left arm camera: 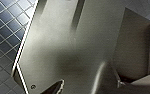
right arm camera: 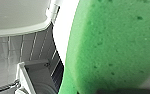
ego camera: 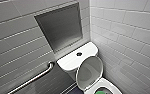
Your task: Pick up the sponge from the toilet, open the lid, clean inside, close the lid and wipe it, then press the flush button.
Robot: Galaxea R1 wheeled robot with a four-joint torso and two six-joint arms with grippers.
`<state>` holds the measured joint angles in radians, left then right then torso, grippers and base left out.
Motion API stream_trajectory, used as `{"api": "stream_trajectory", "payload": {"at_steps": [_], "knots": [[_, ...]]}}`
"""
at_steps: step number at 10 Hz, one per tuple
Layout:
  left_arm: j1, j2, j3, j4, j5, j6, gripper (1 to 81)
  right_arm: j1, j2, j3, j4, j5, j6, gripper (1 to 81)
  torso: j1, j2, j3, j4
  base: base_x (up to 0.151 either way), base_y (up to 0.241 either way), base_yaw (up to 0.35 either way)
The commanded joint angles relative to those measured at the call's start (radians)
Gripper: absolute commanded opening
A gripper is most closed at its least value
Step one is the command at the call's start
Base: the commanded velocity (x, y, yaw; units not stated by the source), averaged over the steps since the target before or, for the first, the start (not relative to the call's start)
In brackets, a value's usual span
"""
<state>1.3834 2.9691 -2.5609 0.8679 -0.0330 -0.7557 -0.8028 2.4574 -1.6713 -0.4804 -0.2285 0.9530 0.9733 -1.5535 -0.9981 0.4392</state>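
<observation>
— Where is the sponge point(ego camera: 99, 92) now?

— At the bottom edge of the head view, low between the bowl's white rims. In the right wrist view its green foam takes up the whole right half, very close to the lens. Our right pincer point(right arm camera: 126, 91) is a dark strip under it, so we judge it closed on the sponge.

— Why is it held there?

— The lid point(ego camera: 89, 71) stands raised, just right of centre in the head view. Its greyish underside faces us and it tilts back toward the tank point(ego camera: 73, 61), which leaves the toilet point(ego camera: 113, 87) open. We take this for the inside-cleaning step, with the foam turned toward the ceramic.

— And the flush button point(ego camera: 79, 53)?

— It sits on the tank top, above the lid and apart from the sponge. We judge that it comes last.

— The left pincer?

— We cannot tell its state. Its wrist view has a grey metal panel and dark floor tiles point(left arm camera: 4, 27) at upper left. The arm seems parked aside so the right one has room.

— Any risk?

— The upright lid could tip forward if we nudge it.
</observation>
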Motion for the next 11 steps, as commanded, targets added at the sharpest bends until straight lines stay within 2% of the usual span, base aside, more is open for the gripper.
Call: {"api": "stream_trajectory", "payload": {"at_steps": [1,4,5,6,8,9,10,11], "knots": [[-0.013,-0.028,-0.001,-0.004,0.036,0.003,81.1,0.093,-0.004,0.036,-0.012,-0.017,0.001,1.0,-0.061,0.095,0.000,0.000,0.000,0.000,0.000],[-0.013,-0.031,-0.001,-0.006,0.038,0.003,81.1,0.089,0.010,0.012,-0.012,-0.017,0.001,1.0,-0.132,0.207,0.000,0.000,0.000,0.000,0.000],[-0.013,-0.031,-0.001,-0.006,0.036,0.003,81.1,0.089,0.013,0.010,-0.014,-0.017,0.001,1.0,-0.155,0.243,0.000,-0.027,0.000,0.000,0.000],[-0.013,-0.031,-0.001,-0.006,0.036,0.003,81.1,0.087,0.017,0.007,-0.013,-0.017,0.003,1.0,-0.179,0.281,0.000,-0.090,0.000,0.000,0.000],[-0.013,-0.033,-0.001,-0.006,0.036,0.003,81.1,0.078,0.019,0.006,-0.017,-0.017,0.001,1.0,-0.212,0.332,0.000,-0.125,0.000,0.000,0.000],[-0.013,-0.031,-0.001,-0.006,0.036,0.003,81.1,0.076,0.021,0.002,-0.017,-0.015,0.001,1.0,-0.233,0.366,0.000,-0.158,0.000,0.000,0.000],[-0.013,-0.031,-0.001,-0.006,0.036,0.003,81.1,0.076,0.019,0.002,-0.017,-0.017,0.001,1.0,-0.257,0.401,0.000,-0.097,0.000,0.000,0.000],[-0.013,-0.031,-0.001,-0.006,0.036,0.003,81.1,0.069,0.021,0.001,-0.017,-0.017,0.003,1.0,-0.277,0.435,0.097,-0.103,0.000,0.000,0.000]]}}
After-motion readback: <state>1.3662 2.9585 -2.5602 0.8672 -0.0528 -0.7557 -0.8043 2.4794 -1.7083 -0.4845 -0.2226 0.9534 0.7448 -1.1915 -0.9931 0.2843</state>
